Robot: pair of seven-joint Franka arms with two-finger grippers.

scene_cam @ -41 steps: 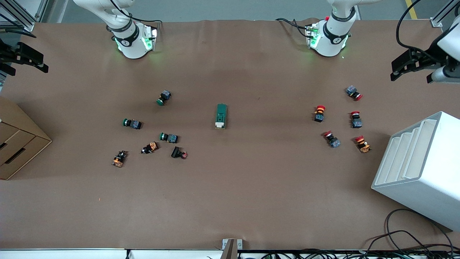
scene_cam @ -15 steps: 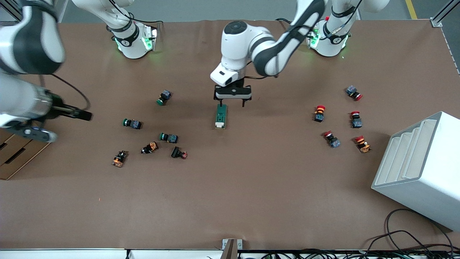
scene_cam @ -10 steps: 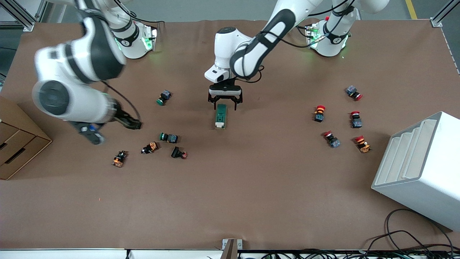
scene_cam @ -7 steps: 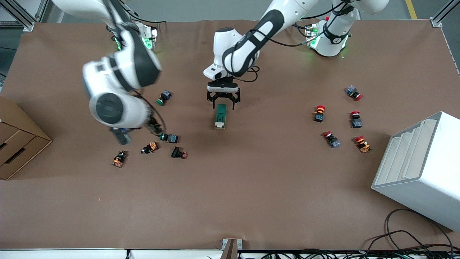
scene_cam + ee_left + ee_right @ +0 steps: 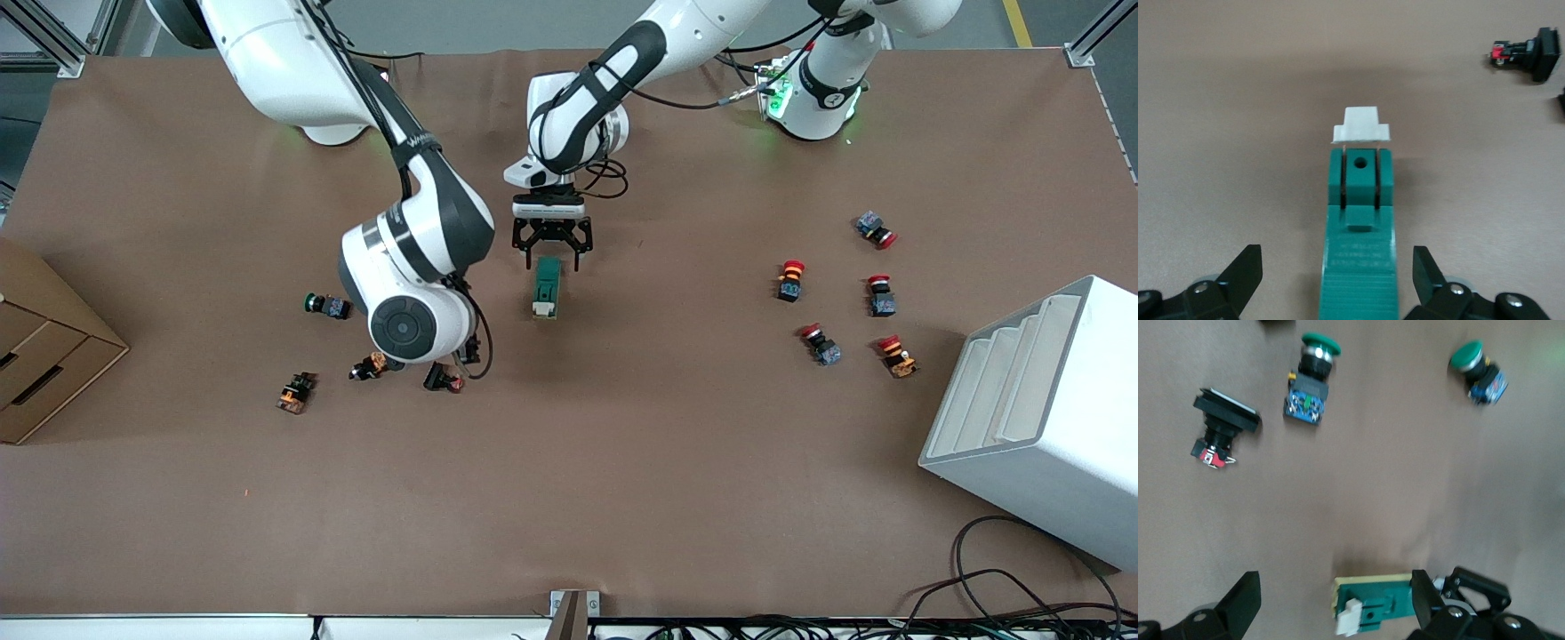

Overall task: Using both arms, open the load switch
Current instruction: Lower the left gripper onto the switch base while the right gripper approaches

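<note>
The load switch lies flat at mid-table, a dark-green block whose white tab sits at the end nearer the camera. In the left wrist view the load switch runs away from the camera with the white tab at its tip. My left gripper is open, one finger on each side of the untabbed end and neither touching it. My right gripper hangs open above the table beside the load switch, holding nothing. In the front view the right gripper is mostly hidden under its wrist.
Green-capped buttons and a black one lie by the right gripper, with more toward the right arm's end. Red-capped buttons cluster toward the left arm's end by a white rack. A cardboard box stands at the right arm's end.
The right arm swung in from its end of the table to beside the switch. The left gripper settled lower around the switch's untabbed end. The switch has not moved.
</note>
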